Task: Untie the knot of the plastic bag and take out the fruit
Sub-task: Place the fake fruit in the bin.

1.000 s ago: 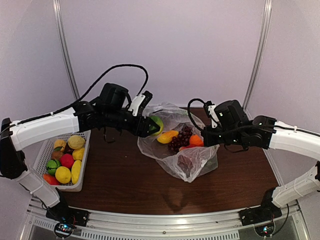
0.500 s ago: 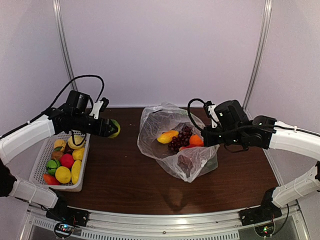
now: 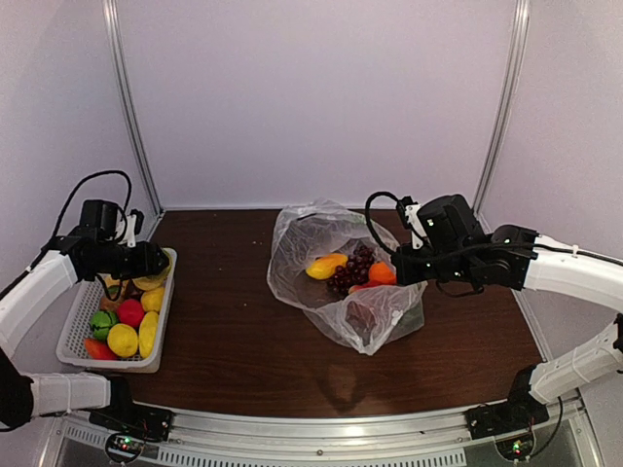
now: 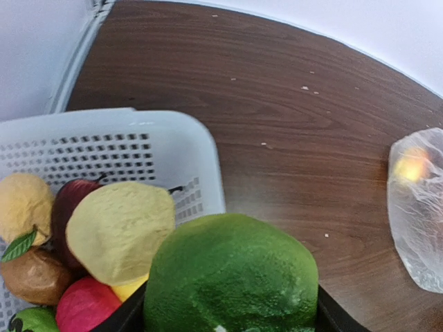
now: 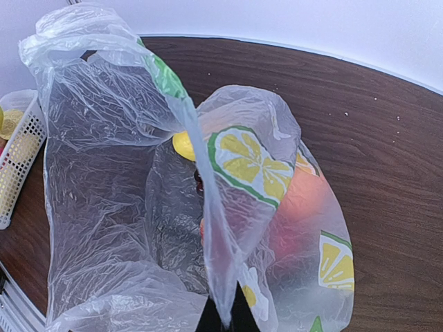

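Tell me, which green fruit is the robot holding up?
The big green lime in the left end effector, held above the basket's edge. The other green fruit is smaller and lies down in the basket among the rest.

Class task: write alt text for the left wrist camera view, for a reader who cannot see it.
The left gripper holds a green lime over a white basket of yellow, red and brown fruit. Behind lies a dark wooden table, with the clear bag at the right edge.

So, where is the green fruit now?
Left wrist view: the green fruit sits in the left gripper, over the white basket, on the table's left.
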Available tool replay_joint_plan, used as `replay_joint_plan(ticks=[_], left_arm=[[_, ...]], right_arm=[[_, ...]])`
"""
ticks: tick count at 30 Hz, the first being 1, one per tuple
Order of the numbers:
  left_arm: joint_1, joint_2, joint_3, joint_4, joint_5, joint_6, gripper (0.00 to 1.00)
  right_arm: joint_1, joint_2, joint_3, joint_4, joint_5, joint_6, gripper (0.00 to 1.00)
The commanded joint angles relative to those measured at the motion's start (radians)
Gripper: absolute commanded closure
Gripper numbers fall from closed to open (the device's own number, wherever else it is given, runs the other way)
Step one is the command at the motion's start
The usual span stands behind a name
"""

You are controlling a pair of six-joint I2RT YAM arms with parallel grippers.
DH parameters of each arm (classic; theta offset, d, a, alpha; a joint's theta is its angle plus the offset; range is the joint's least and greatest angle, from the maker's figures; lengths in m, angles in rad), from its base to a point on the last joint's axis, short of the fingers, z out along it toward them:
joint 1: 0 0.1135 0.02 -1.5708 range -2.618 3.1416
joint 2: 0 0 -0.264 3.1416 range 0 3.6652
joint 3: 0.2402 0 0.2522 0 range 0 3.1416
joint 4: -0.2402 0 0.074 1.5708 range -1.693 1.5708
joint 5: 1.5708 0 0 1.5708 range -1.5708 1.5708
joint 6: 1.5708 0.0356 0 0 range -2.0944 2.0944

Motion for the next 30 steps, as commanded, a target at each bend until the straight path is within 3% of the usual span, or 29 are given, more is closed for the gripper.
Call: replay_joint_plan(ticks=[1,13,30], left_arm=[[0.045,-0.034,-0.05,-0.042,-0.123,-0.069,0.47],[0.053,-0.171,-0.124,-0.082,-0.374,-0.204,0.41],[0.053,-0.085,-0.126,-0.078,-0.298,-0.181,0.18]], right_arm=[[-0.004,-0.016,-0.016,0.009,0.012,0.0,1.0],[-0.004,-0.017,-0.025,0.018,0.011,0.002,1.0],[-0.004,-0.014,-0.024,0.018,0.014,0.001,1.0]])
